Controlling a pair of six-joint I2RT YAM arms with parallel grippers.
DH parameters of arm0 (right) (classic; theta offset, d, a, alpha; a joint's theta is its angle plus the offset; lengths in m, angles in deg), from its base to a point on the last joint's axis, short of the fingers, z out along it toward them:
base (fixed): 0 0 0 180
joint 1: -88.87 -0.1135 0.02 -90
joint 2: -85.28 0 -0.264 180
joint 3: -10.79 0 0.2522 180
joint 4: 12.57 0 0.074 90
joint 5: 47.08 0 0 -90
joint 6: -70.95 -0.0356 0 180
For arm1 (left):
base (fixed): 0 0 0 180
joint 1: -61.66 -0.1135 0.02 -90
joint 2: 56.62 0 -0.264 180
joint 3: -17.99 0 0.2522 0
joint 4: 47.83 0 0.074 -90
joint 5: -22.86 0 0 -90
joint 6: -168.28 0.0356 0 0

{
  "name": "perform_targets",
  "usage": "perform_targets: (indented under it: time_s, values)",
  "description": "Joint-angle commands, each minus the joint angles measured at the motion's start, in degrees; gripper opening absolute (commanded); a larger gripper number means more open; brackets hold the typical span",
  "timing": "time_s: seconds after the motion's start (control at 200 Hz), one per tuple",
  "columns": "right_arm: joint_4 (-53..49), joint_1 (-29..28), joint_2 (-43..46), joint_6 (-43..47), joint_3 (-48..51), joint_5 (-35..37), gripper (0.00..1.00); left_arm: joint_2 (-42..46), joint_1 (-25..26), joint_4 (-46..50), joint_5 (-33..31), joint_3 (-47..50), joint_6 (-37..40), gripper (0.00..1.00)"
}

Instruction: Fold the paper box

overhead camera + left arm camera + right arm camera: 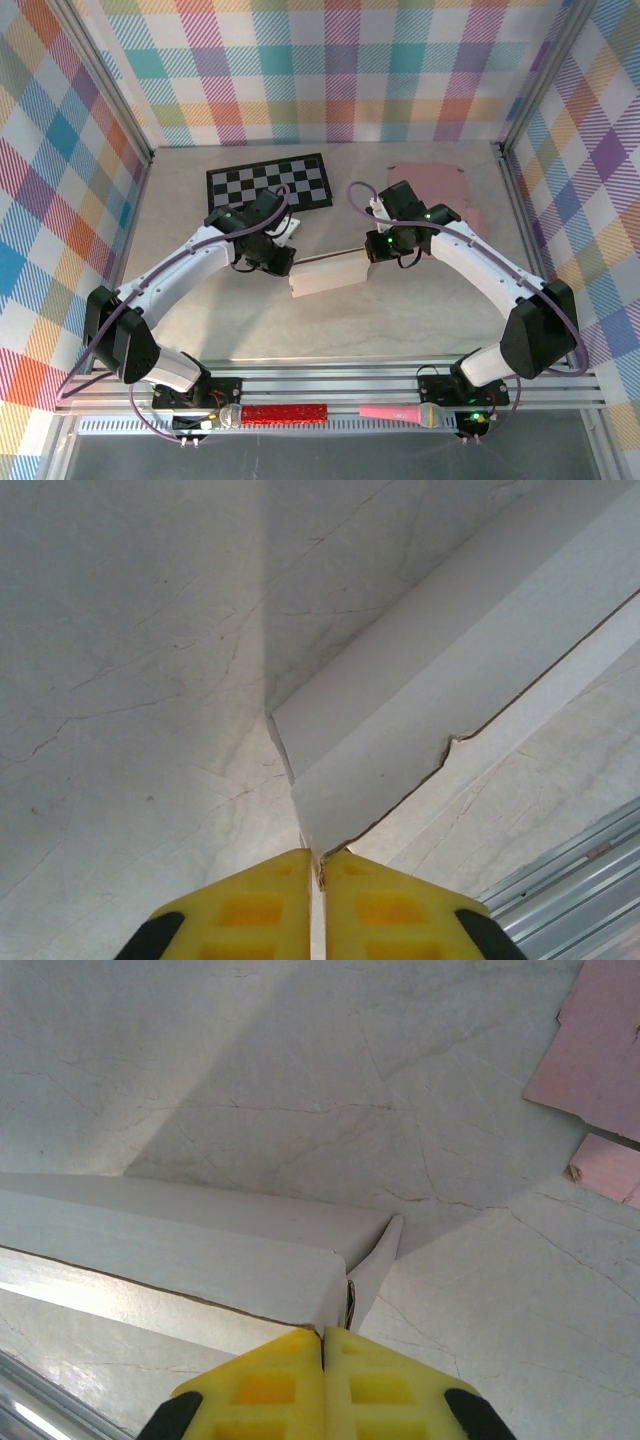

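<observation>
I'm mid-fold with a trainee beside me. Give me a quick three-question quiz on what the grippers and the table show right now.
1. True or false: the left gripper stands open beside the paper box.
2. What is the right gripper pinching? A) the box's end B) a sponge C) nothing
3. What pattern marks the flat board beyond the box?
Key: 1 false, it is shut on the box; 2 A; 3 checkerboard.

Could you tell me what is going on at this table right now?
Two robot arms are folding a white paper box. The left tool is shut on its left end and the right tool on its right end, with the box stretched between them. It looks only partly folded. A checkerboard and a pink sheet lie behind.
</observation>
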Motion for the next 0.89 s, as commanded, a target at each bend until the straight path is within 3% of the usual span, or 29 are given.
perform_targets:
  time_s: [0.0,0.085,0.675,0.89]
  values:
    - [-0.46,-0.31,-0.61,-0.86,0.19,-0.63,0.0,-0.43,-0.34,-0.25,1.28,-1.32,-0.99,0.05]
    - [-0.29,-0.4,-0.63,-1.23,0.39,-0.46,0.0,-0.85,-0.35,0.28,2.01,-1.54,-1.75,0.0]
    - [0.86,-1.54,-1.16,-2.89,1.18,0.95,0.0,-3.9,-0.35,4.48,8.01,-3.25,-21.18,0.0]
    - [0.95,-1.71,-1.25,-3.19,1.29,1.45,0.0,-5.52,-0.36,5.96,9.11,-5.33,-24.5,0.0]
